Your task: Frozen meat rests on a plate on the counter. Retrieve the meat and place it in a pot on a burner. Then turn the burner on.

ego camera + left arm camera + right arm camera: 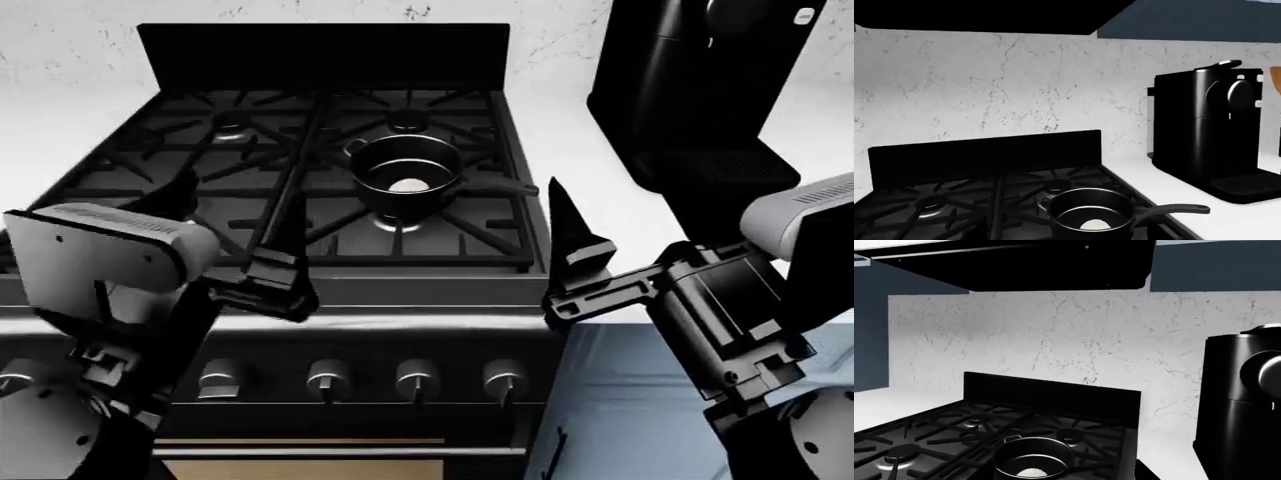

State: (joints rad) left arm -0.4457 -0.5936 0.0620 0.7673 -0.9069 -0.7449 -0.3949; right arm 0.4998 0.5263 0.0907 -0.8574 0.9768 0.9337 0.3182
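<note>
The frozen meat [408, 184], a cream-white ridged lump, lies inside the pot [404, 178], a glossy black saucepan seated on a burner [396, 222] beyond both hands. The plate is not in view.

Left hand [267, 262]: fingers appear spread, nothing held, hovering over the stove's front edge. Right hand [571, 262]: fingers appear parted, empty, just off the stove's front right corner, with the pot ahead and to its left.

Remaining step, as judged: turn the burner on. The knobs [415, 379] sit below and nearer than both hands, in a row of round silver-faced dials.

Risks: the dials look alike, so the wrong one could be turned and light an unoccupied burner. Smooth metal faces may slip under the fingers. The pot's long straight handle [502, 188] reaches toward the right hand; a careless sweep could knock it across the iron grate [461, 235]. The white bench [614, 200] beside the right hand carries a black coffee machine [701, 90].
</note>
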